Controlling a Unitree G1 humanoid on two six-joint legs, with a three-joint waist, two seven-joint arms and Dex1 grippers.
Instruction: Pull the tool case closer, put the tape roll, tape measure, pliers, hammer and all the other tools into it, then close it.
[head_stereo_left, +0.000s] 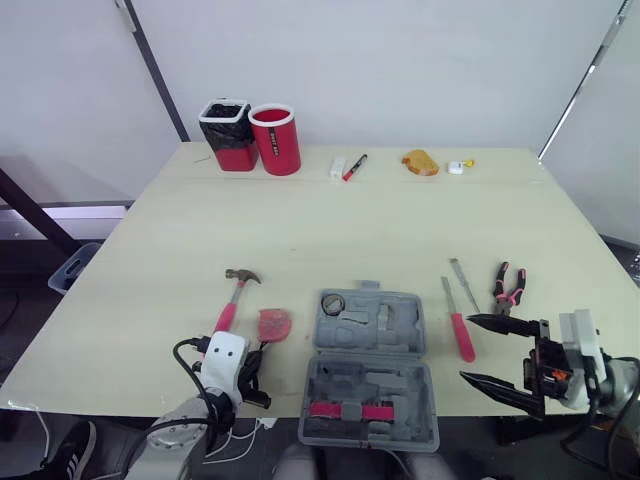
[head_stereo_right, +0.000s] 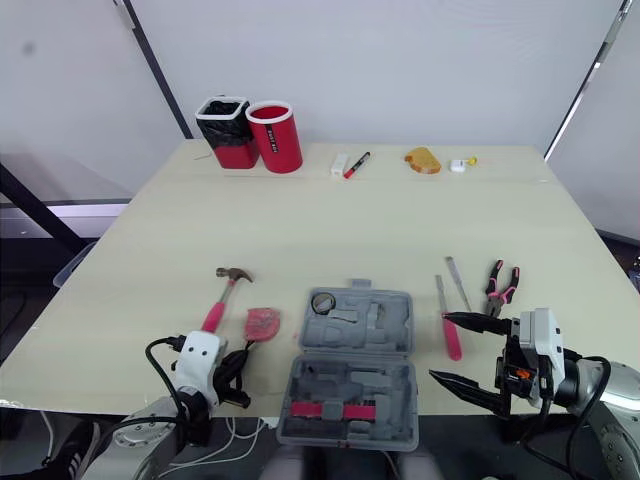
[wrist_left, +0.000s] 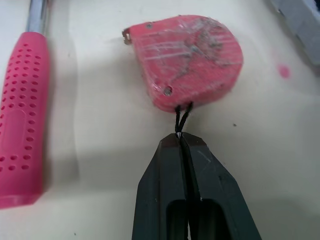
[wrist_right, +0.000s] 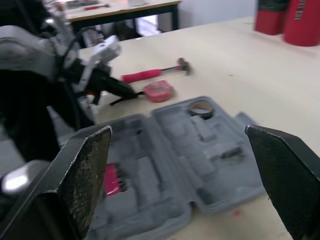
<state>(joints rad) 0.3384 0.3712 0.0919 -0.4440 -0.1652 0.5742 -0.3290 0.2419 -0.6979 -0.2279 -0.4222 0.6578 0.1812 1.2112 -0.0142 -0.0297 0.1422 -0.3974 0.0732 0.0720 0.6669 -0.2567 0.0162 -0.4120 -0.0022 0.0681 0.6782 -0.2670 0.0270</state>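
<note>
Left of the open tool case, between it and the hammer, lies the tape measure. The left wrist view, unlike the head views, shows its black cord pinched in the closed left gripper, just behind it. Right of the case, the right gripper gapes wide.

Looks like a robotics lab or test room rather than a working shop. Bare white walls across the top of the frame, with black diagonal struts at upper left and upper right. One plain pale table through the middle, an open grey tool case at lower centre, and pink-handled tools laid apart around it: hammer, tape measure, pliers. Two red bins at the far edge, upper left of centre, near a marker. Grey crate on the floor at the left edge; a second table in the background of the right wrist view.
</note>
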